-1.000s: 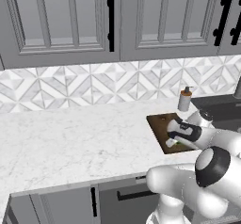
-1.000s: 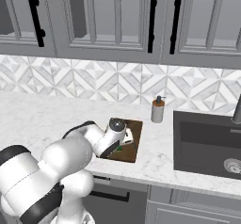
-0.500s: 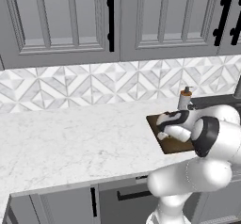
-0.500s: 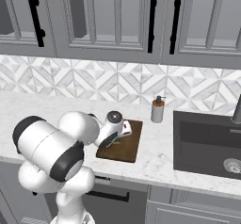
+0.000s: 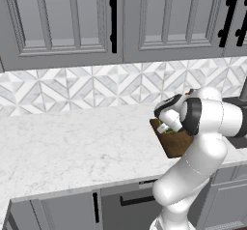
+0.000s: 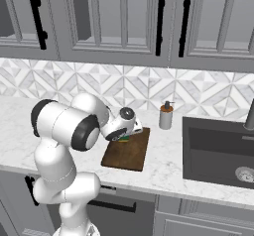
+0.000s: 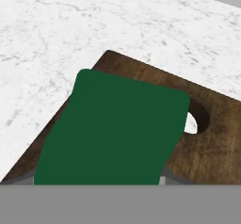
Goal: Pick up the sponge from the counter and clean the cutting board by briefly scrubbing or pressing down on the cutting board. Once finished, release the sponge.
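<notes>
My gripper (image 6: 122,135) is shut on the sponge (image 7: 113,133), whose dark green face takes up the middle of the hand view. It sits low over the far left end of the dark brown cutting board (image 6: 128,153), close to the board's hole (image 7: 191,123). I cannot tell whether the sponge touches the wood. In the left base view the sponge (image 5: 168,129) peeks out green and yellow under the gripper (image 5: 165,127), at the left corner of the cutting board (image 5: 176,145). The white marble counter (image 5: 72,147) stretches away to the left.
A soap bottle (image 6: 165,116) stands behind the board's right end. A dark sink (image 6: 218,150) with a faucet (image 6: 249,116) lies to the right. Tiled backsplash and grey wall cabinets rise behind. My arm's elbow looms above the counter's front edge.
The hand has carried the sponge from the board's near part toward its far left end. The elbow has swung up and over.
</notes>
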You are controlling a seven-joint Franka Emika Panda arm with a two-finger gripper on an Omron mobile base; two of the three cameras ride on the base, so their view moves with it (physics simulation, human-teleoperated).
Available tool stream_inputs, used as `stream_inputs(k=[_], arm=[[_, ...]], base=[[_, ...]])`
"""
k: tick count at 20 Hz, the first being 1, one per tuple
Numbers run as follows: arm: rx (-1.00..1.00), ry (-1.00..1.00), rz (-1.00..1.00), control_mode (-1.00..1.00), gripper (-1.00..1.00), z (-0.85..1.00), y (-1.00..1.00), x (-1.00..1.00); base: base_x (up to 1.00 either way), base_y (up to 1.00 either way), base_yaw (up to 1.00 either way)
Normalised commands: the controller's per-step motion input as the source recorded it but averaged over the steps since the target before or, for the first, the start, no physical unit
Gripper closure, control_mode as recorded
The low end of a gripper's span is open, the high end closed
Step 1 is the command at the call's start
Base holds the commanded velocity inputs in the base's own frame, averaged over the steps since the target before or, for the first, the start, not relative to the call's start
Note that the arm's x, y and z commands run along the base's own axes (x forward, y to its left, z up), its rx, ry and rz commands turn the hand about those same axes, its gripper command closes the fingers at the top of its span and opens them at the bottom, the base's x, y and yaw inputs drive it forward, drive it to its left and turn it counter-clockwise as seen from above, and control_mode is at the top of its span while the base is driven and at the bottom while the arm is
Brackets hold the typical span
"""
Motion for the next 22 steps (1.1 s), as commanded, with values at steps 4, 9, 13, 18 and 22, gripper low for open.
stream_inputs(k=[4, 9, 13, 18, 22], arm=[[0.0, 0.0, 0.0, -1.0, 1.0, -0.29, 0.0, -0.06], [-0.03, -0.04, 0.0, -1.0, 1.0, -0.29, 0.46, -0.31], [-0.06, -0.04, 0.0, -1.0, 1.0, -0.11, 0.94, -0.22], [-0.06, -0.03, 0.0, -1.0, 1.0, -0.03, 0.87, -0.29], [-0.02, 0.0, 0.0, -1.0, 1.0, -0.05, 0.5, -0.42]], base=[[0.0, 0.0, 0.0], [0.0, 0.0, 0.0], [0.0, 0.0, 0.0], [0.0, 0.0, 0.0], [0.0, 0.0, 0.0]])
